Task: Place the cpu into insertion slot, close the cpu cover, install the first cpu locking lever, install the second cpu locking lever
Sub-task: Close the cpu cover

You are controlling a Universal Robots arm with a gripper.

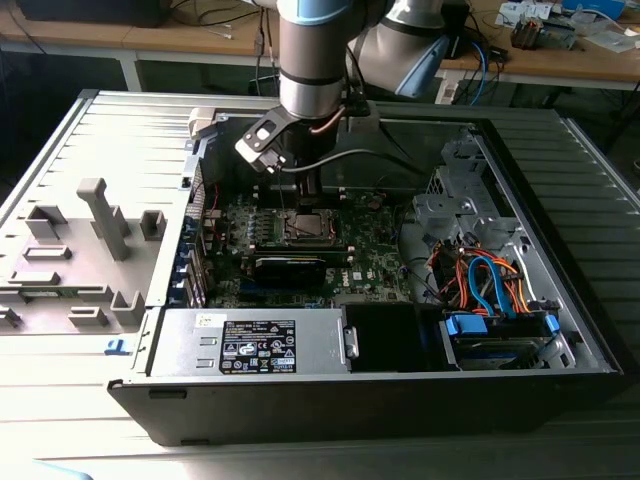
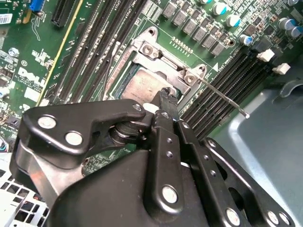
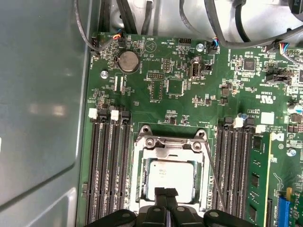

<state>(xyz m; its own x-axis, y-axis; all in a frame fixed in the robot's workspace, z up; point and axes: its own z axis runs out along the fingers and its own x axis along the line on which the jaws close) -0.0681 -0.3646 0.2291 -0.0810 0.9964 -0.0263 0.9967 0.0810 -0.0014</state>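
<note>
Silvery-grey metal marks the cpu (image 3: 170, 174), which already lies flat in the insertion slot (image 3: 136, 189) at the middle of the green circuit board (image 3: 175, 61). The cpu cover (image 3: 171, 150) appears to be down around it, its window framing the chip, so I judge the first two steps done. One locking lever (image 2: 222, 97), a thin wire rod, juts free from a corner of the socket over the black memory slots (image 3: 232, 179), so it is not latched. Whether the other lever is hooked, I cannot tell. The end effector (image 3: 165, 193) hangs right at the socket's edge. Its two black fingers are pressed together with nothing visible between them, and the tips sit just over the rim of the chip.

Sweeping the exterior view from its left, a grey fixture tray (image 1: 90, 250) with upright pegs lies beside the open computer case (image 1: 350, 400). Within the case comes the board, with the arm (image 1: 315, 60) reaching down onto it and the black-labelled power supply (image 1: 250, 343) along the near wall. At the exterior view's right is a drive cage (image 1: 495, 330) with orange and blue cables. All of this rests on a ribbed grey surface (image 1: 600, 130). Behind it, a wood-topped surface (image 1: 200, 40) carries cables and small gear.
</note>
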